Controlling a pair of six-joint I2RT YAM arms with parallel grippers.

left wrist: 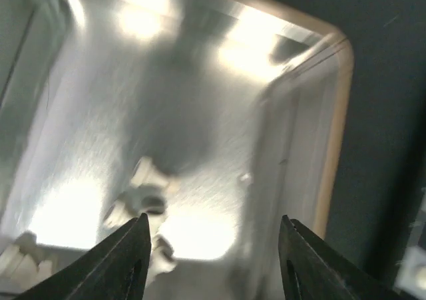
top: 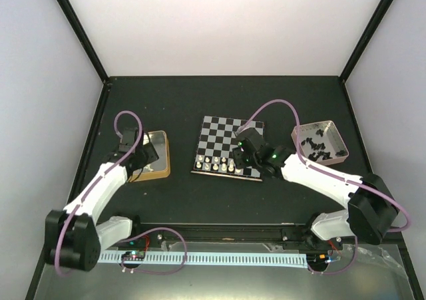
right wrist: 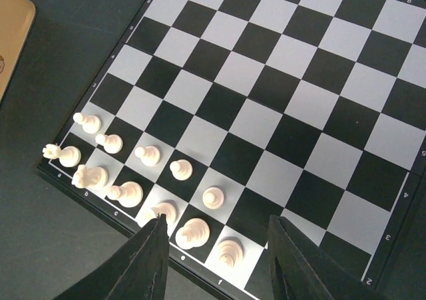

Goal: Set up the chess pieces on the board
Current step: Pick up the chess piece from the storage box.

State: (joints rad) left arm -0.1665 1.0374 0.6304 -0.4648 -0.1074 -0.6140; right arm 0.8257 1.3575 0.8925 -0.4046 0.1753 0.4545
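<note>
The board (top: 223, 130) lies mid-table; in the right wrist view the board (right wrist: 266, 67) carries several cream-white chess pieces (right wrist: 148, 155) in two rows along its near-left edge. My right gripper (right wrist: 216, 247) hangs open just above that edge, and a tall piece (right wrist: 193, 233) and another piece (right wrist: 229, 252) stand free between its fingers. In the top view my right gripper (top: 238, 159) is at the board's near edge. My left gripper (left wrist: 213, 247) is open above the gold-sided tin (left wrist: 336, 114), with blurred cream pieces (left wrist: 143, 200) lying by its left finger (left wrist: 130, 260). Black pieces (top: 319, 147) lie in the pinkish tin.
The gold-sided tin (top: 160, 172) sits left of the board, under my left gripper (top: 148, 155). The pinkish-silver tin (top: 331, 126) stands right of the board. Black frame posts rise at the table's back corners, and a rail runs along the near edge.
</note>
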